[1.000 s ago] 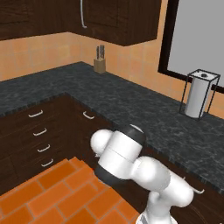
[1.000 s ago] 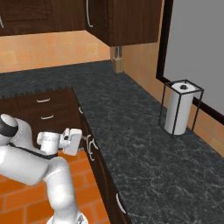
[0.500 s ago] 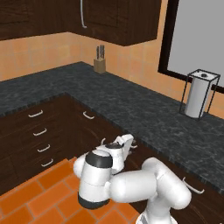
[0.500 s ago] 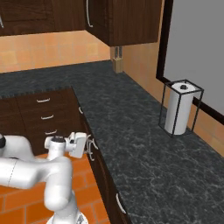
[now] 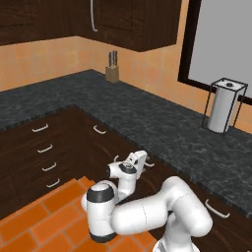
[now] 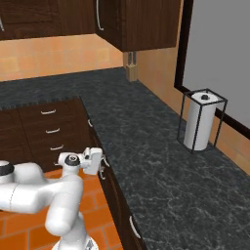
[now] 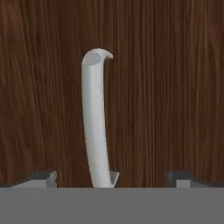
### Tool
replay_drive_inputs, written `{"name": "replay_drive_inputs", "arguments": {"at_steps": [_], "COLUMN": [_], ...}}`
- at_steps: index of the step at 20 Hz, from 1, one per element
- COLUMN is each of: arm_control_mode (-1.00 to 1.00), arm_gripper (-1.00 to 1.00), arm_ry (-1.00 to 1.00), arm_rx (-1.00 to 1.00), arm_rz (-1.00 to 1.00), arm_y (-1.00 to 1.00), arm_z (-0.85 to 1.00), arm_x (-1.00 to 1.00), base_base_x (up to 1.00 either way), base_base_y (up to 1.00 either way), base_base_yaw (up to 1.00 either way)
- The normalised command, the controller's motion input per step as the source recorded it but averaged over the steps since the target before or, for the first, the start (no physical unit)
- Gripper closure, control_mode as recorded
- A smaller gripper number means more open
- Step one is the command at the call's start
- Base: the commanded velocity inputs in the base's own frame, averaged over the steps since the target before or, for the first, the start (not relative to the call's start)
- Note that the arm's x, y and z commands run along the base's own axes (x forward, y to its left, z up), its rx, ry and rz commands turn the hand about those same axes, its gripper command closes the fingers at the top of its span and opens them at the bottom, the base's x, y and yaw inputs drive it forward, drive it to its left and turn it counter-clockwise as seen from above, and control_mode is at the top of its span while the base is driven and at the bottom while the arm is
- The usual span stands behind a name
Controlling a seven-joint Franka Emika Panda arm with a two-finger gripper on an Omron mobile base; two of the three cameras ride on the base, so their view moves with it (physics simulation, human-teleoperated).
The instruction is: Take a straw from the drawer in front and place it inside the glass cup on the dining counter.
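My gripper (image 7: 111, 177) is open and pressed up close to the dark-brown drawer front (image 7: 166, 87). The drawer's curved silver handle (image 7: 94, 118) runs between the two fingertips, nearer the left one, and neither touches it. From the left base view the gripper (image 5: 142, 163) sits at the drawer handle just under the counter's edge. The right base view shows the gripper (image 6: 101, 165) against the cabinet face. The drawer is shut, so the straw is hidden. The glass cup and the dining counter are out of view.
A black speckled counter (image 5: 162, 123) wraps the corner, with a paper towel holder (image 5: 222, 105) and a knife block (image 5: 112, 73) on it. Narrow stacked drawers (image 5: 45, 147) stand to the left. The floor (image 5: 44, 216) is orange tile. Wall cabinets (image 6: 141, 22) hang overhead.
The arm has folded lower and swung the hand forward to the drawer front. The jaws have stayed open throughout.
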Motion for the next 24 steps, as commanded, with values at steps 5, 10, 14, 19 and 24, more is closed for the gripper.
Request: {"name": "replay_drive_inputs", "arguments": {"at_steps": [5, 10, 14, 19, 24], "arm_control_mode": [-1.0, -1.0, -1.0, -1.0, -1.0], "arm_gripper": [-1.0, -1.0, 1.0, 1.0, 1.0], "arm_ry": [0.01, 0.01, 0.0, 0.0, 0.0], "arm_rx": [-0.02, -0.03, -0.07, -0.09, -0.05], "arm_rz": [0.0, 0.0, 0.0, 0.0, 0.0], "arm_y": [0.0, 0.0, 0.0, 0.02, 0.59], "arm_z": [-0.4, -0.46, -0.46, -0.37, -0.14], "arm_x": [0.48, 0.37, 0.14, 0.01, -0.17], "base_base_x": [0.0, 0.0, 0.0, 0.0, 0.0], "base_base_y": [0.0, 0.0, 0.0, 0.0, 0.0], "base_base_yaw": [0.0, 0.0, 0.0, 0.0, 0.0]}}
